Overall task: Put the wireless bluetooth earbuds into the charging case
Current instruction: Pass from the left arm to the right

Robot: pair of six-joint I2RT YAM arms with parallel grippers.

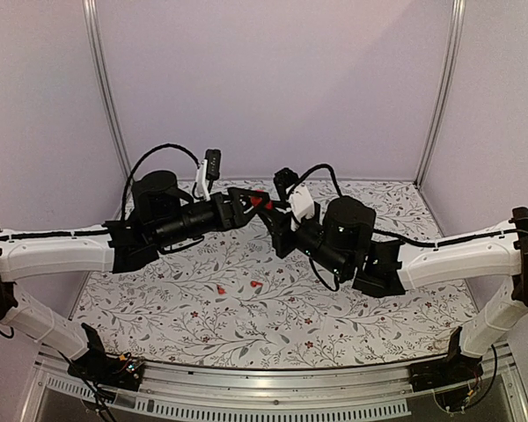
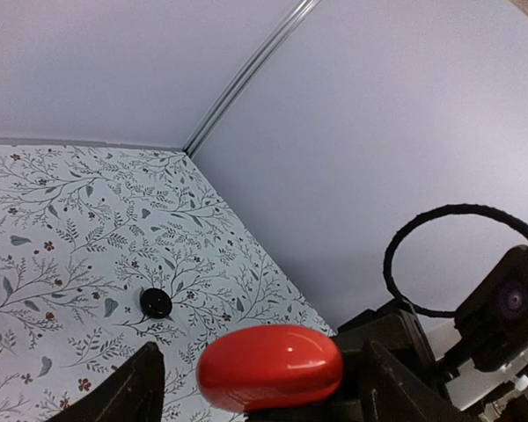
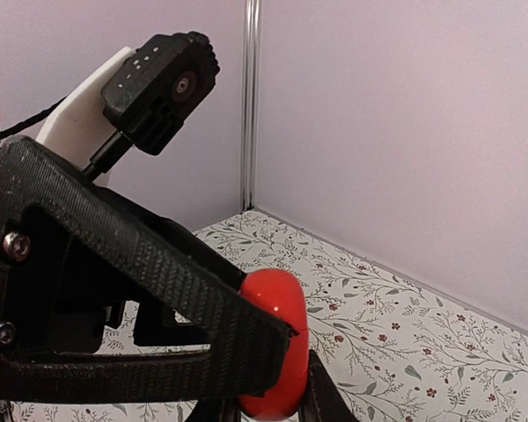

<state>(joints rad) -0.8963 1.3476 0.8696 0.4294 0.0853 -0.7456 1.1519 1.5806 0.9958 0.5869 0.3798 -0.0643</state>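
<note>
Glossy, rounded red case (image 2: 271, 367) sits between the left gripper (image 1: 249, 202) fingers (image 2: 141, 391), touching neither and showing a gap at both, so the jaws stand slightly wider than the case. Seen from the right wrist, a ribbed black printed finger (image 3: 158, 290) screens 1 edge of the case. The right gripper (image 1: 273, 213) meets it from the side; its fingers are closed on the case. 2 red earbuds (image 1: 222, 288) lie on the floral-patterned table (image 1: 352, 316), well apart from the raised case. 1 small black disc (image 2: 157, 302) lies farther back.
</note>
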